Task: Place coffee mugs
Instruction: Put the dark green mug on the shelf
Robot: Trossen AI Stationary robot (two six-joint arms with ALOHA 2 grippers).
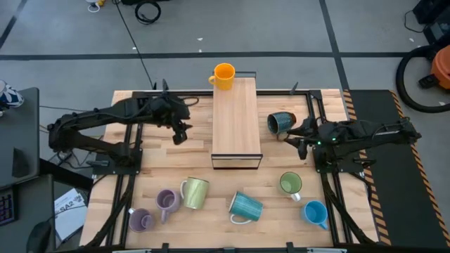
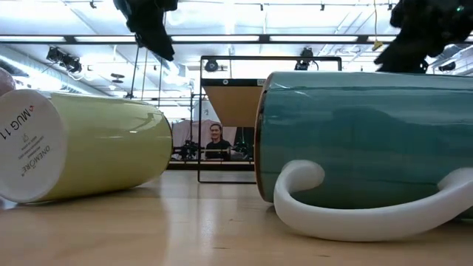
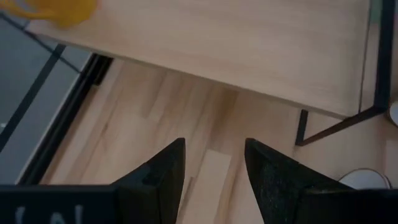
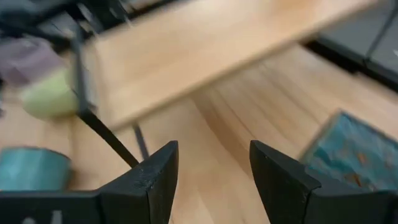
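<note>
**benchwatcher:** So how far along is it? Only the orange mug (image 1: 223, 76) sits on the raised wooden shelf (image 1: 236, 123), at its far end.

**mugfan:** Yeah, looks like one done, seven left. The dark teal mug (image 1: 280, 123) lies on the bench (image 1: 162, 161) right of the shelf, just beside the right claw (image 1: 301, 138), which is open and empty. The left claw (image 1: 180, 133) hovers left of the shelf, also open, holding nothing. The remaining six mugs are along the near edge, including the ribbed teal mug (image 1: 245, 206) lying on its side.
</note>
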